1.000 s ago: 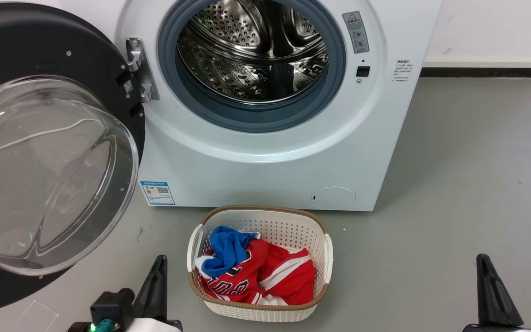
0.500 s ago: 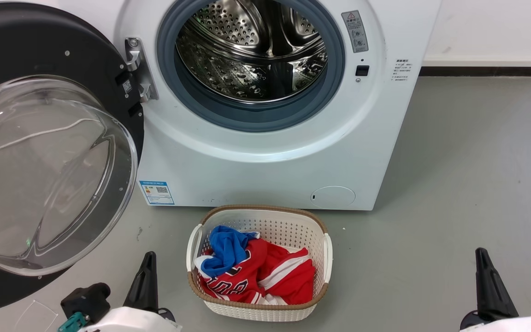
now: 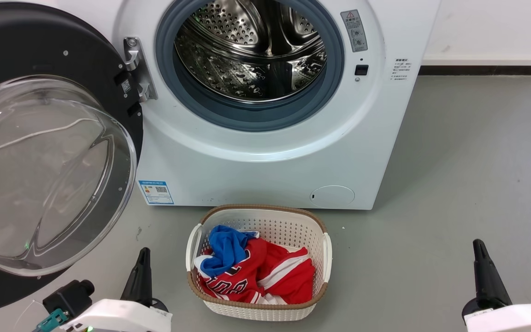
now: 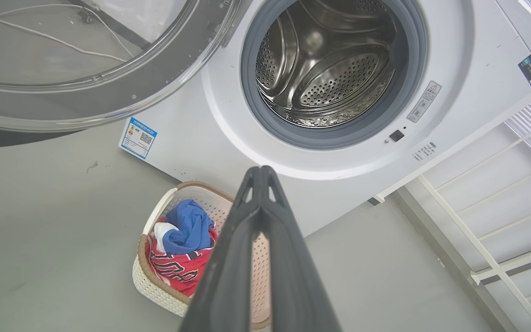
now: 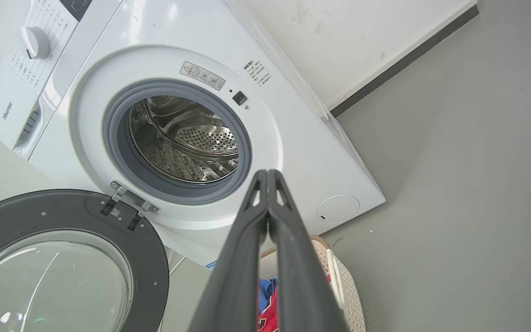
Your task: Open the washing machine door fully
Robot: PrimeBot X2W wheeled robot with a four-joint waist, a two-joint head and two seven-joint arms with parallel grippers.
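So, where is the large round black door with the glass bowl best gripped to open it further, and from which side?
Grip the large round black door by its lower black rim, away from the metal hinge: it looks thin enough to pinch, with good leverage. The bulging glass bowl is too smooth. Probably come from below with the left gripper, which is nearest.

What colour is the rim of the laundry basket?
Brown: a woven band around the top of the white basket. It shows best in the head view.
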